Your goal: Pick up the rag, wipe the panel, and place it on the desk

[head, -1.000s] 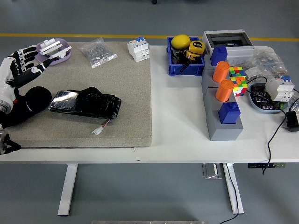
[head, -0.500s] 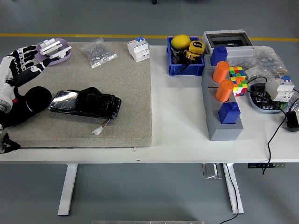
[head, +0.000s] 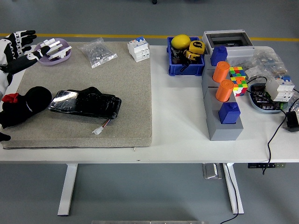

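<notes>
The black rag (head: 24, 107), with a small red tag, lies bunched at the left edge of the grey mat (head: 131, 98). It touches the left end of the glossy black panel (head: 85, 103), which lies flat on the mat with a short wire and white plug at its lower right. My left hand (head: 15, 49) is at the picture's left edge, well behind the rag and apart from it. Its black-and-white fingers are spread and hold nothing. My right hand is out of view.
A purple tray (head: 60, 55) with a white part, a bag of screws (head: 97, 52) and a white breaker (head: 139, 49) sit along the mat's far edge. A blue bin (head: 185, 66), a grey block with orange cylinders (head: 223, 107), a colour cube (head: 237, 78) and cables fill the right side.
My left hand has risen and drawn back toward the upper left, away from the rag. The forearm has mostly left the lower left corner. Rag and panel have not moved.
</notes>
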Tool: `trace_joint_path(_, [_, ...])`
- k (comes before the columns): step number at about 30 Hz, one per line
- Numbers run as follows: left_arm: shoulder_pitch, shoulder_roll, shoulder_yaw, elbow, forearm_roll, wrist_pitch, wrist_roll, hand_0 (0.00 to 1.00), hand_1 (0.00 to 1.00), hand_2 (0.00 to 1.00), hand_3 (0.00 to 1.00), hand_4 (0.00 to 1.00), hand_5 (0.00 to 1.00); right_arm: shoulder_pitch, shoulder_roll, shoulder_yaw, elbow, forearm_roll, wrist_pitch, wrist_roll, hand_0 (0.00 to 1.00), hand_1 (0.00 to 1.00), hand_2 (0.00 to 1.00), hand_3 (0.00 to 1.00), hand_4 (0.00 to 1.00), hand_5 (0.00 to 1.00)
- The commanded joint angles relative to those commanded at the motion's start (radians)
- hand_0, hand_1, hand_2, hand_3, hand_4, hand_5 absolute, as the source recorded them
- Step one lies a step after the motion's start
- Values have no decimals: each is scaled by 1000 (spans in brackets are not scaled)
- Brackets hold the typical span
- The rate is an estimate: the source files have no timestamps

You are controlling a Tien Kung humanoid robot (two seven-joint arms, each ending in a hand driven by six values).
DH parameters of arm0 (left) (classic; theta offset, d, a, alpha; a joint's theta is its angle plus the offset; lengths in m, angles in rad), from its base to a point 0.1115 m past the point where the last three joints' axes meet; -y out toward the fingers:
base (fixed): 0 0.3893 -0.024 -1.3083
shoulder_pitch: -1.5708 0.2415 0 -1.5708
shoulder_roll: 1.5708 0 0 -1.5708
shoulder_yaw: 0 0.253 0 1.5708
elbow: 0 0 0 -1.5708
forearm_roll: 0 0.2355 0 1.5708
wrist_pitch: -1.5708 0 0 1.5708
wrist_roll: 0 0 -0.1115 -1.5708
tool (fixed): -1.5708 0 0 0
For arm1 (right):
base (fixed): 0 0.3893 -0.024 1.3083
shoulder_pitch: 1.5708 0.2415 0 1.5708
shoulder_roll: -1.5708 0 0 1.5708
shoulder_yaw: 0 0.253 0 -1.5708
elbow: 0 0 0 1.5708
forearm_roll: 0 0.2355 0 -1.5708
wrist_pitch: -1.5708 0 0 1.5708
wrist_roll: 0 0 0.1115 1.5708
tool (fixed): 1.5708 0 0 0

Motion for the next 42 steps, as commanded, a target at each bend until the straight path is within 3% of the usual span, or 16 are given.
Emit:
trace_joint_path(7, [-20, 81, 14, -57, -58, -15, 31, 824, 874, 809, 771, 988, 361, 1, -4, -6, -2, 7, 2, 1, 775, 592, 609, 562, 977, 491])
trace_joint_path(15, [-38, 137, 20, -100, -70, -25, 47, 828, 874, 812, 772, 987, 362, 2, -4, -14, -3, 16, 3, 1, 775, 591, 610, 563, 978, 492])
trace_joint_path(26, [-49, 167, 31, -102, -72, -31, 54, 836, 876, 816, 774, 985, 359, -4, -6, -13, -3, 19, 10, -3, 775, 592, 611, 563, 979, 493])
trace_joint_path(42, [-55, 183, 34, -103, -71, -35, 59, 839, 878, 818, 775, 983, 357, -4, -6, -13, -3, 20, 9, -3, 775, 592, 612, 563, 979, 496])
